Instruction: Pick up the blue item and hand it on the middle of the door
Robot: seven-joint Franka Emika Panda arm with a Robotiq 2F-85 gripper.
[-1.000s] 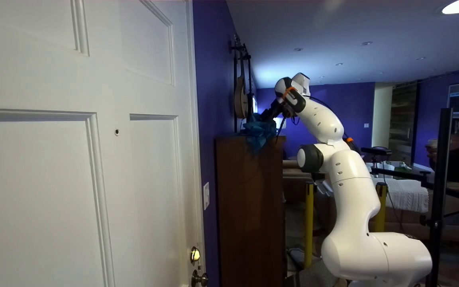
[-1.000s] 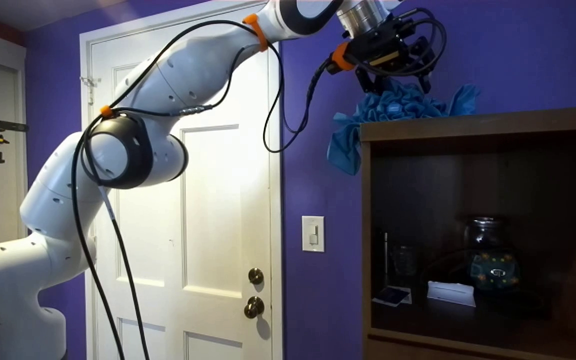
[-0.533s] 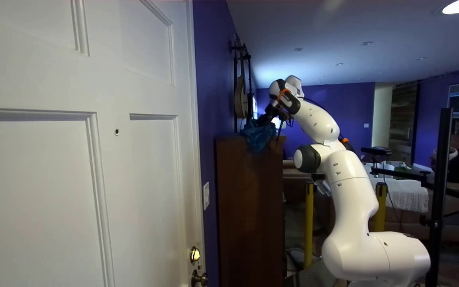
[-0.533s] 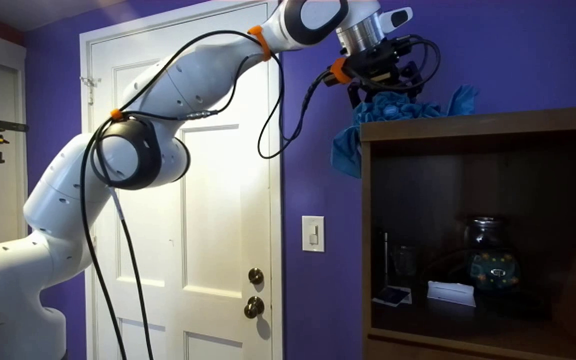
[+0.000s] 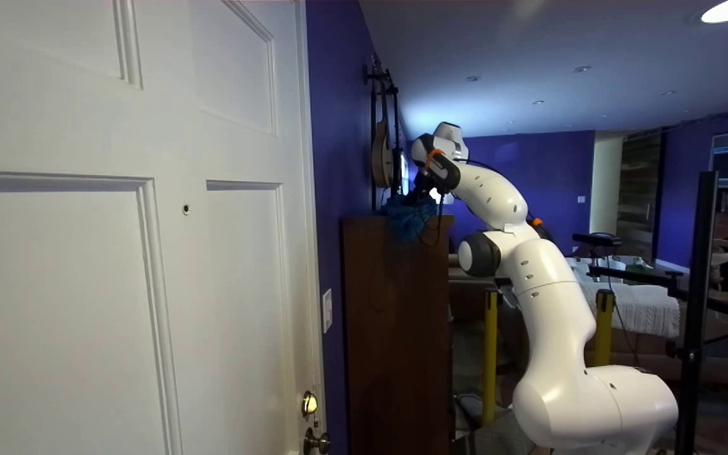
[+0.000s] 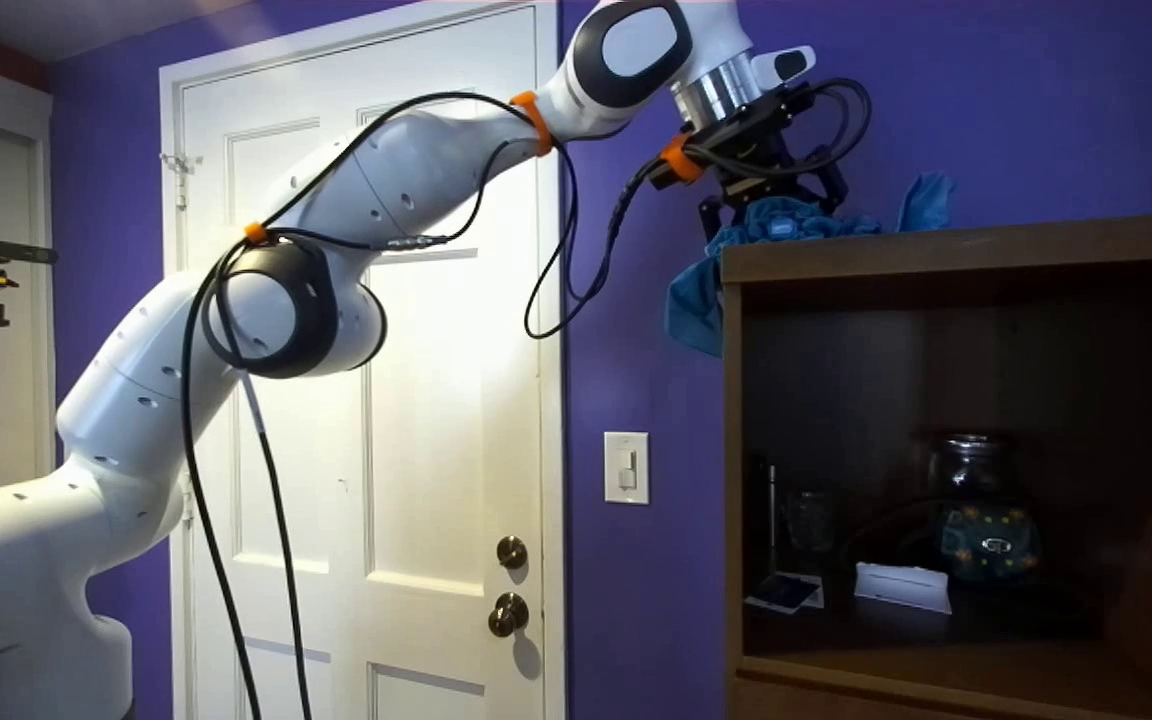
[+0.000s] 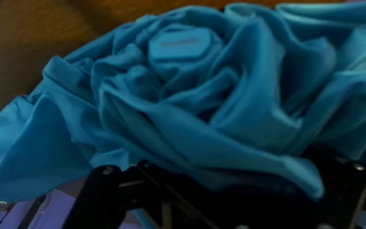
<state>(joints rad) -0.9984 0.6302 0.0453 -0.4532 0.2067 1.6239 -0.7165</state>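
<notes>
A soft blue-teal cloth in loose folds (image 7: 183,108) lies bunched on top of a dark brown wooden cabinet (image 6: 976,240), gathered at the end nearest the large white panelled door (image 6: 426,400). One flap spills over that end edge and hangs down, as both exterior views show; farther along, another corner stands up before the purple-blue wall (image 6: 646,370). A black two-fingered tool (image 6: 774,215), tilted at the end of a jointed white arm (image 6: 416,170), is down at the heap with its black fingers (image 7: 97,187) spread wide, one to either side of the folds. In the wrist view a thick fold rises between them and hides part of the tool; whether either finger touches fabric cannot be told. Between the cabinet's end and the door's frame runs a strip of wall bearing a white light switch plate (image 6: 626,440), lower than the flap. A loop of black cable (image 6: 620,208) dips across that strip and overlaps the frame's edge in an exterior view. There the arm crosses in front of the door, above a round brass knob (image 6: 508,614), and the cabinet's front top edge runs on rightward past the cloth.
</notes>
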